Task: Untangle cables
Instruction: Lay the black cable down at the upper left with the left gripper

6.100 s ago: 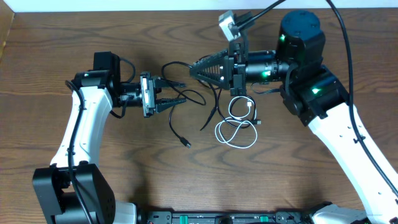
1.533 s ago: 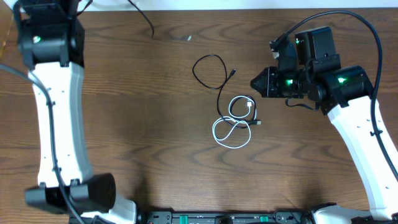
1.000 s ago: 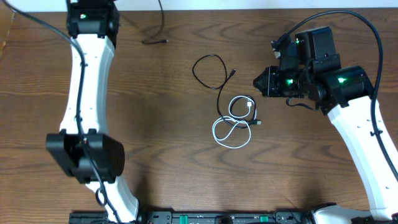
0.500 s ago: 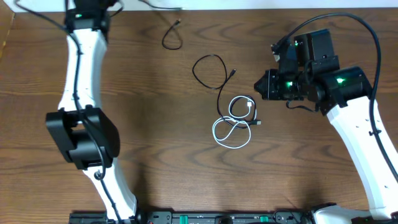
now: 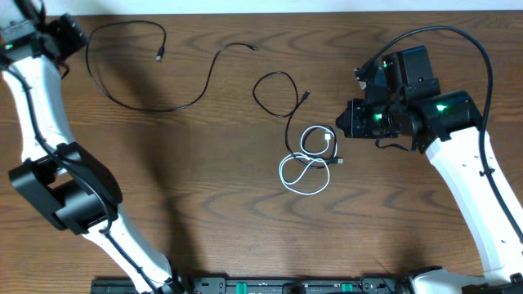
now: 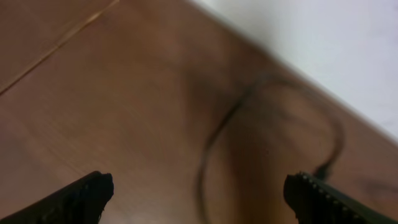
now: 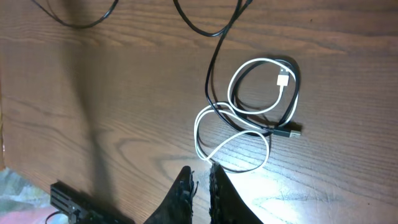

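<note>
Nearest the robot's side, a little right of the middle of the table point(image 5: 204, 212), the white cable point(image 7: 196, 132) lies in two joined loops. Its white plug point(image 7: 283, 79) rests inside the farther loop. One black cable point(image 5: 288, 126) is caught up with it. It curls round the outside of that farther white loop, crosses the white strand, and ends in a dark plug point(image 7: 291, 132) on the right side of the bundle. The two are touching and overlapped — not separated.

Just to the right of this bundle hangs the right claw point(image 7: 202, 186), on the right arm point(image 5: 466, 180), pointing toward the left edge. Its fingers are pressed nearly together with nothing between them. The tips sit close to the white loops; they are well clear above the table.

Farther back, the same black cable runs from the bundle toward the far edge and opens into a single loop. Its other plug point(image 5: 306, 95) lies on the loop's right side.

Farthest, along the far edge toward the far-left corner, the second black cable point(image 5: 122, 102) lies alone in a long wavy line with a wide bend, well apart from the other two. The left arm point(image 5: 41, 106) reaches up the left edge to that corner. The left claw point(image 6: 199, 196) is open wide — the blurred wrist view shows its two fingertips far apart and empty, above a curve of that black cable.
</note>
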You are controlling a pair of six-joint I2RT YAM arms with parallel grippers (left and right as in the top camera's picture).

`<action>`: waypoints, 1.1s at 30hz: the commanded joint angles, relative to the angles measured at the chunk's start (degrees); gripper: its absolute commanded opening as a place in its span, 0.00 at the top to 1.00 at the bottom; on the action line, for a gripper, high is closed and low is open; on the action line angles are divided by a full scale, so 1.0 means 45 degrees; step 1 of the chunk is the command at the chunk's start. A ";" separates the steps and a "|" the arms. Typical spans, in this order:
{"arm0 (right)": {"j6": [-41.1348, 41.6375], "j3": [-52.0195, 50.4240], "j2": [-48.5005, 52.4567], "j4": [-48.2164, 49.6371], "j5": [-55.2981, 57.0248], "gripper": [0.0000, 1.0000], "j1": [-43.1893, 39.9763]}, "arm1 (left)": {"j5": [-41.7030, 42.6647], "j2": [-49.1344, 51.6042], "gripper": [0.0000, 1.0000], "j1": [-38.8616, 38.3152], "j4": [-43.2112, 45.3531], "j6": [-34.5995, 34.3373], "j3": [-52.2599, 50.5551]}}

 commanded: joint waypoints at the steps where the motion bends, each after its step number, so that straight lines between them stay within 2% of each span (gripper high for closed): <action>1: -0.0155 -0.0073 -0.0189 -0.0010 0.0097 0.93 0.0063 | -0.0393 0.0146 0.08 0.0233 -0.0699 0.0597 0.0209; 3: 0.0024 -0.0073 -0.0189 0.0000 0.0097 0.91 0.0063 | -0.0316 0.0165 0.08 0.0219 -0.1151 0.0588 0.0024; 7: 0.0102 -0.0073 -0.0189 0.0024 0.0092 0.90 0.0063 | 0.0976 0.0194 0.13 -0.0102 -0.1530 0.0437 -0.0510; 13: 0.0102 -0.0073 -0.0189 0.0019 0.0092 0.90 0.0063 | 0.3279 0.0219 0.11 -0.1268 -0.1943 -0.0908 -0.1477; 17: 0.0092 -0.0073 -0.0189 -0.0019 0.0097 0.89 0.0063 | 0.3497 0.0223 0.11 -0.2331 -0.2433 -0.0903 -0.2220; 19: 0.0092 -0.0073 -0.0189 -0.0034 0.0102 0.89 0.0063 | 0.3366 0.0233 0.11 -0.2739 -0.2463 -0.1054 -0.2676; 24: 0.0092 -0.0073 -0.0189 -0.0044 0.0097 0.87 0.0063 | 0.0627 0.0287 0.05 -0.3633 -0.2458 -0.4201 -0.3886; 28: 0.0044 -0.0073 -0.0189 -0.0107 0.0102 0.87 0.0063 | -0.1185 0.0384 0.05 -0.3968 -0.1593 -0.4673 -0.4988; 33: 0.0039 -0.0073 -0.0189 -0.0180 0.0107 0.87 0.0063 | -0.1268 0.0607 0.05 -0.3905 -0.1413 -0.4906 -0.5226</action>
